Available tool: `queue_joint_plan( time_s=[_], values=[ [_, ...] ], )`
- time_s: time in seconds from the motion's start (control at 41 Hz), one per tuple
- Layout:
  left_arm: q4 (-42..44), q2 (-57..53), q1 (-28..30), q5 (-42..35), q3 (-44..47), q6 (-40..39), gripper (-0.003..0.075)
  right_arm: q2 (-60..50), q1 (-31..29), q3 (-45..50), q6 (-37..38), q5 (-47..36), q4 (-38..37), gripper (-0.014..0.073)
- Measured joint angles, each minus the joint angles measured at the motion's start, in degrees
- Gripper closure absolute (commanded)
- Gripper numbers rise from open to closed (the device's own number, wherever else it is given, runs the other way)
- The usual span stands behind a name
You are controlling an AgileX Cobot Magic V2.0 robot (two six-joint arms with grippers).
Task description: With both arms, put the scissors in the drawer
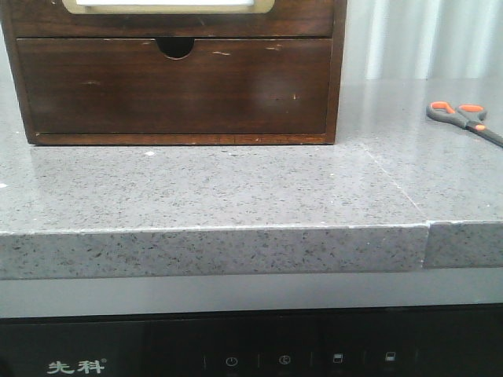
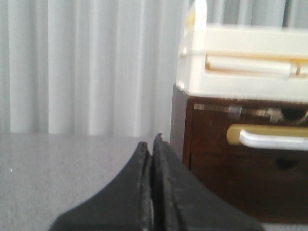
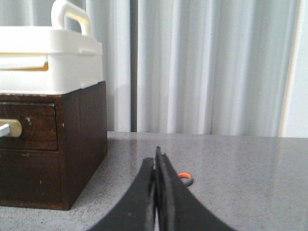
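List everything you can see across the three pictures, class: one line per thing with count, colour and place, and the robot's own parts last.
drawer: one, dark brown, shut, low in the box front.
box: one, dark brown wood, far left of the counter.
case: one, white with a handle, on top of the box.
scissors: one pair, grey with orange loops, far right of the counter.
counter: one, speckled grey.
curtain: white, behind the counter.
left hand: black, shut, empty.
right hand: black, shut, empty.

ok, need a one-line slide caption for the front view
Closed wooden drawer at left of the grey speckled countertop, scissors lying far right; neither gripper in frame.
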Motion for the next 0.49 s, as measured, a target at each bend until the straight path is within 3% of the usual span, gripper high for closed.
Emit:
queue_joint_plan(
  time_s=[0.268, 0.488],
  values=[
    [0.0, 11.7, 0.0, 16.8, -17.6, 0.0, 0.0741, 12.2, 0.0, -15.2, 0.0, 15.4, -2.3, 0.0662],
    [0.0, 19.4, 0.0, 25.3, -20.0, 0.0, 0.0741, 21.2, 0.0, -18.0, 0.0, 23.4, -2.4, 0.0662]
  ],
)
